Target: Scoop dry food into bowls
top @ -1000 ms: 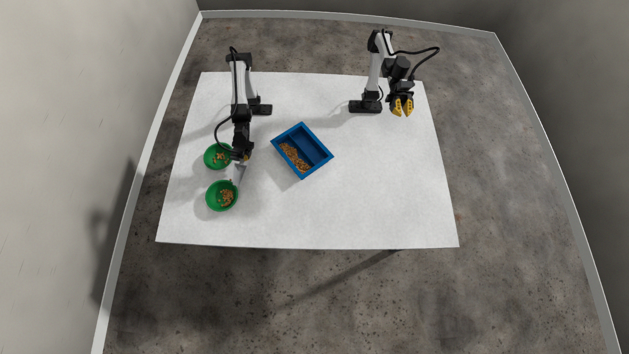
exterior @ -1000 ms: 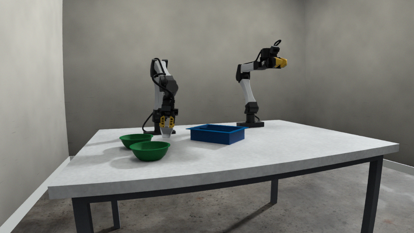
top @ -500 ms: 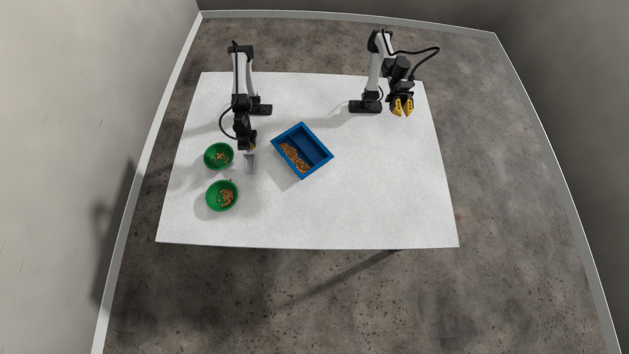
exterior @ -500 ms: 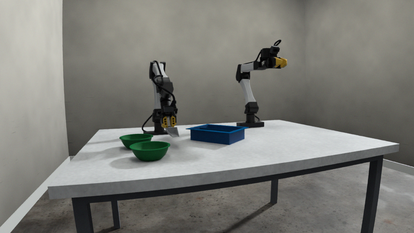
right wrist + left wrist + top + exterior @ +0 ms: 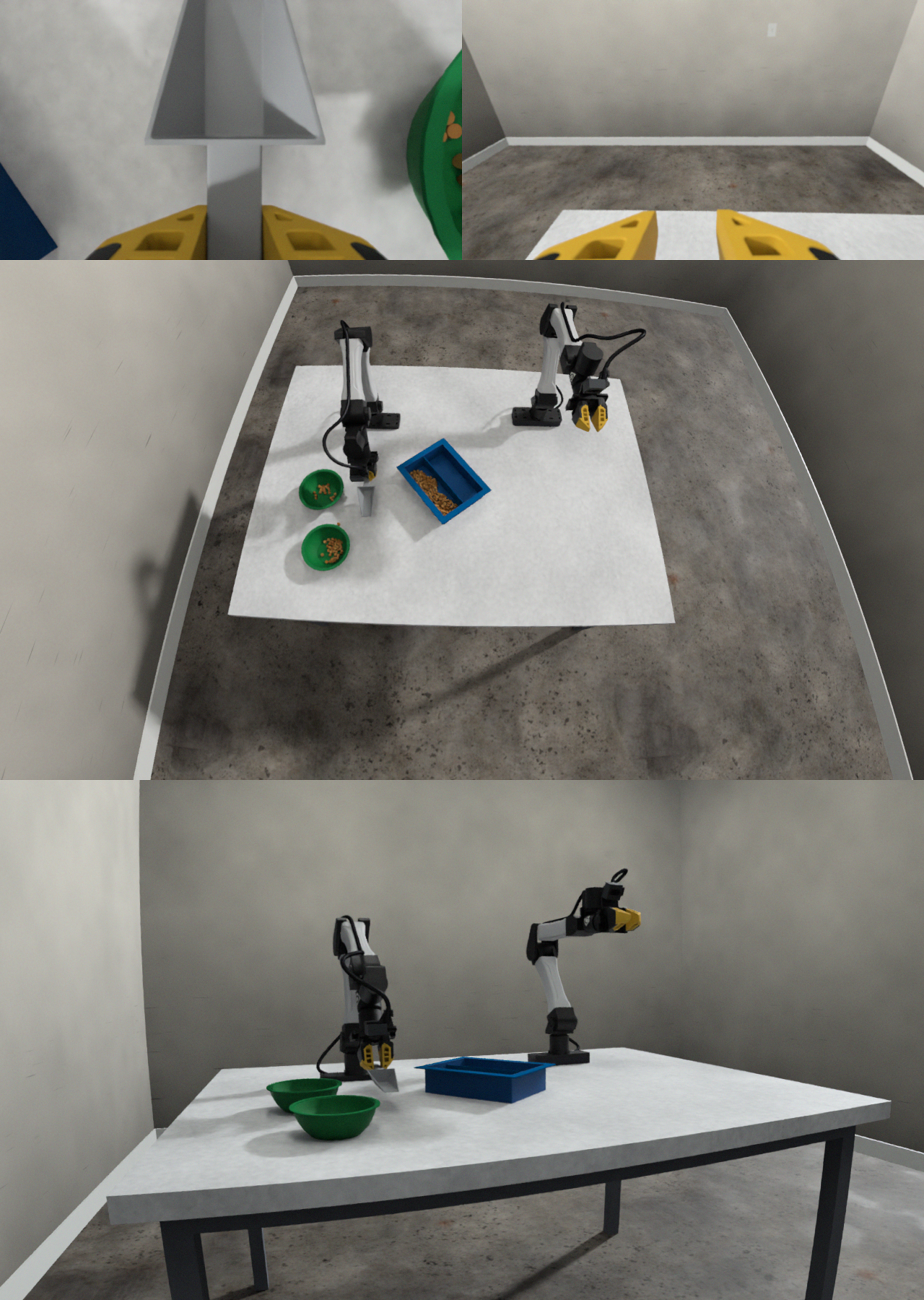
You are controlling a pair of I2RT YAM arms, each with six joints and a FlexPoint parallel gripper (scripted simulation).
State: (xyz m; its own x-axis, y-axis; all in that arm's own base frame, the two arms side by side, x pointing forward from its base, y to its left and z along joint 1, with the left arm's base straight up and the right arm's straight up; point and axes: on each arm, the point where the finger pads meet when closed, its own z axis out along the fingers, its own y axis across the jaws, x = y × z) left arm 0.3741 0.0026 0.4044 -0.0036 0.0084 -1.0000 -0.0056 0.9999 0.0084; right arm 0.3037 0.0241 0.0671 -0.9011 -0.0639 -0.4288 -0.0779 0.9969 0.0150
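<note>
The right hand (image 5: pixel 370 476) (image 5: pixel 377 1066) (image 5: pixel 234 215) grips the empty scoop (image 5: pixel 365 501) (image 5: pixel 385 1080) (image 5: pixel 234 72) by its handle, between the far bowl (image 5: pixel 307 497) (image 5: pixel 290 1098) (image 5: pixel 419 152) and the box (image 5: pixel 465 463) (image 5: pixel 468 1085) (image 5: pixel 22 224). The left hand (image 5: pixel 591 429) (image 5: pixel 638 920) (image 5: pixel 686 221) is parted, holding nothing. Filling looks nearly finished; check the far bowl's count, then scoop more or lay the scoop down.

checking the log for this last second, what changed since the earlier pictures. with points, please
The right gripper (image 5: pixel 369 477) (image 5: pixel 377 1066) (image 5: pixel 234 215) drew the scoop (image 5: pixel 365 502) (image 5: pixel 385 1080) (image 5: pixel 234 72) back toward its base and sideways toward the box (image 5: pixel 466 505) (image 5: pixel 474 1085) (image 5: pixel 18 224), away from the bowl nearer the exterior camera (image 5: pixel 310 554) (image 5: pixel 334 1122). Nothing was taken or released. Box, bowls and left arm stayed put.
</note>
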